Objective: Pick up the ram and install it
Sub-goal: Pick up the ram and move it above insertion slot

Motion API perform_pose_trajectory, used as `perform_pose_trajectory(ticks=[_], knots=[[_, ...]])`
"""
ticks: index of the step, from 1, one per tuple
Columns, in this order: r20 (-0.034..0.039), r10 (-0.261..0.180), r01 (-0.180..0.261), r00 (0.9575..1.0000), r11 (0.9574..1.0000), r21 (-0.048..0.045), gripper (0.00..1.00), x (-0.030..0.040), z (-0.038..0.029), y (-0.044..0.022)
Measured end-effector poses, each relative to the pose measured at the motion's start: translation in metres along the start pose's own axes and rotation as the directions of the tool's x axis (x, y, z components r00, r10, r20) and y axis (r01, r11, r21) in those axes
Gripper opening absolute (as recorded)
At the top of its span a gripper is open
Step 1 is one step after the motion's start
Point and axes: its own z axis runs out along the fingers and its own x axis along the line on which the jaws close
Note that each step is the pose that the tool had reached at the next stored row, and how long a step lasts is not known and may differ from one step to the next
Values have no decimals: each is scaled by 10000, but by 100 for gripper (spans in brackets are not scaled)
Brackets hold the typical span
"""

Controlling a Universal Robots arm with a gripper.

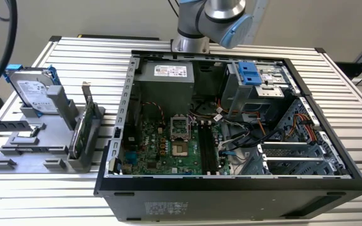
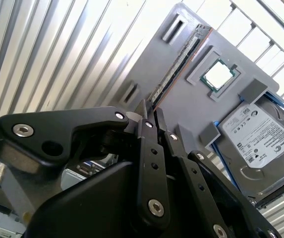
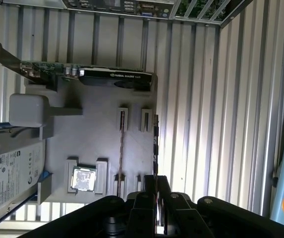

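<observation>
Exterior view: arm (image 1: 214, 19) at the far edge of the table, behind the open computer case (image 1: 231, 186). Gray fixture tray (image 1: 17, 153) sits to the exterior view's left of the case, carrying the hard drive (image 1: 33, 92) and the upright green card (image 1: 83, 127).

Second wrist view: gripper (image 2: 150, 110) high above the tray (image 2: 181, 109), black fingers (image 2: 144, 148) drawn together with hardly a gap, gripping a ram stick. Another ram (image 2: 177, 63) stick stands on edge in its tray holders, well apart from the fingertips, beside the processor chip (image 2: 220, 75). Hard drive (image 2: 258, 144) on the far side of the chip.

First wrist view: gripper (image 3: 156, 182) again pinched together on a ram stick. The other ram stick seen edge-on (a thin brownish line) between its holders, chip (image 3: 82, 178) next to it, green card (image 3: 89, 74) across the tray end.
</observation>
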Motion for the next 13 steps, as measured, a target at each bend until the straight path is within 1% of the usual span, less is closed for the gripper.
perform_pose_trajectory(ticks=[13], knots=[[0, 0, 0, 10000, 10000, 0, 0, -3, -54, 1]])
